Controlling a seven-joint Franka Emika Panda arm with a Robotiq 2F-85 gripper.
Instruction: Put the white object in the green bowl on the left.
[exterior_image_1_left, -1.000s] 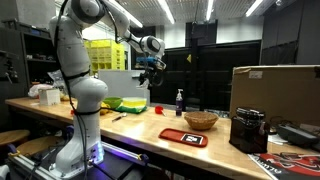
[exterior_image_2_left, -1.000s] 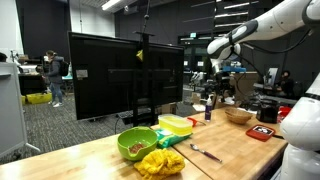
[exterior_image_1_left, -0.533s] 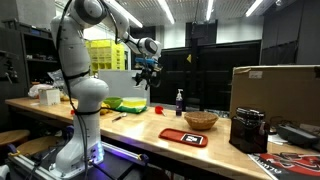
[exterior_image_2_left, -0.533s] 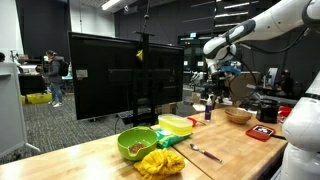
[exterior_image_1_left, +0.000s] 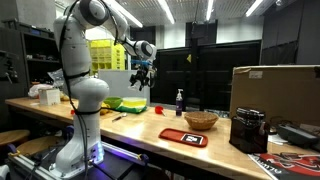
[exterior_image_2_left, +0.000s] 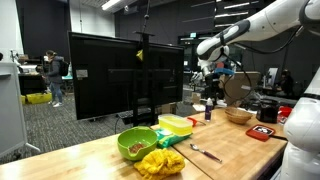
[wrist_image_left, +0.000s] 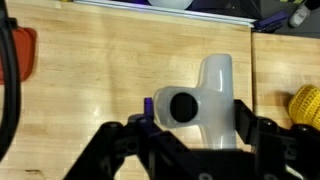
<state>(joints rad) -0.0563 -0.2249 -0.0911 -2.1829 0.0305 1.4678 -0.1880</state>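
Observation:
My gripper (wrist_image_left: 190, 125) is shut on the white object (wrist_image_left: 205, 95), a white plastic T-shaped piece with a round dark hole, held high above the wooden table. In both exterior views the gripper (exterior_image_1_left: 140, 75) (exterior_image_2_left: 205, 72) hangs in the air well above the tabletop. The lime-green bowl (exterior_image_2_left: 137, 142) sits near the table's end, with dark bits inside; it also shows in an exterior view (exterior_image_1_left: 128, 103) behind the robot's base. The gripper is up and to one side of it, not over it.
A yellow cloth (exterior_image_2_left: 160, 161) and a yellow-green container (exterior_image_2_left: 178, 125) lie by the bowl. A tan woven bowl (exterior_image_1_left: 200, 120), a dark bottle (exterior_image_1_left: 180, 102), a red tray (exterior_image_1_left: 182, 137), a black machine (exterior_image_1_left: 248, 130) and a cardboard box (exterior_image_1_left: 275, 90) stand further along the table.
The arm has carried the white object sideways through the air toward the end of the table with the green bowl. The grip is unchanged.

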